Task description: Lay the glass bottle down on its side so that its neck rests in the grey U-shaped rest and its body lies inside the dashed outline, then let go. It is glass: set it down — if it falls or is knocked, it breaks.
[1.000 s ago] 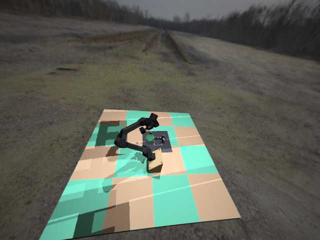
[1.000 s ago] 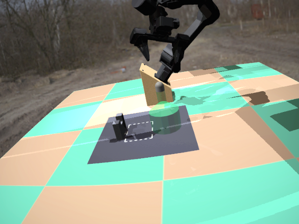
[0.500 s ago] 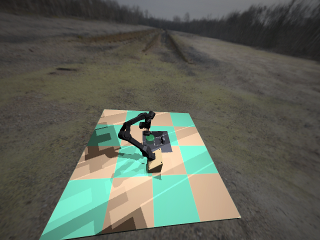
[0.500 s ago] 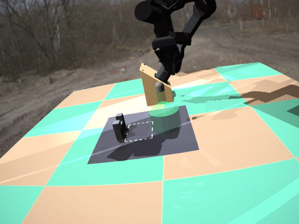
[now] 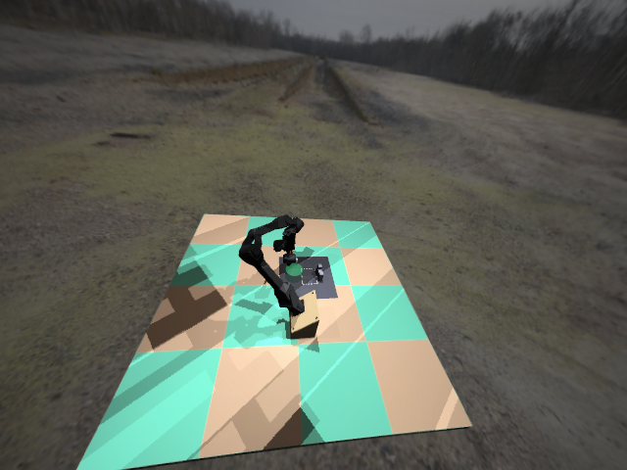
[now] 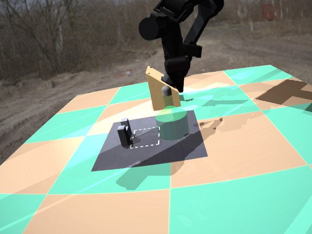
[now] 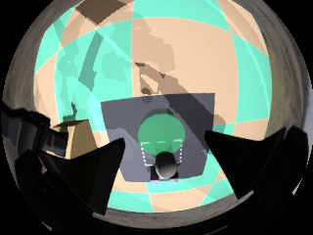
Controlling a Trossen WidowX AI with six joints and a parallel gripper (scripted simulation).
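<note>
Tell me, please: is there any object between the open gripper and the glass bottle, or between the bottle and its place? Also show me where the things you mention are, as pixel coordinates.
Nothing visible stands between the gripper (image 6: 173,87) (image 7: 165,138) and the upright bottle (image 6: 172,126) (image 7: 161,128). Nor does anything visible block the way to the dashed outline (image 6: 159,136) (image 7: 181,152) beside it, with the U-shaped rest (image 6: 123,134) at its far end.

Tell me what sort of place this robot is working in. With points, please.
Apparently open, rough ground outdoors, perhaps a field edge: bare leafless trees (image 6: 57,30) stand behind, brown-green earth (image 5: 152,166) spreads around the green-and-peach checkered platform (image 5: 400,374) (image 6: 214,208) (image 7: 191,59), and a dull grey sky (image 5: 323,15) hangs above.
</note>
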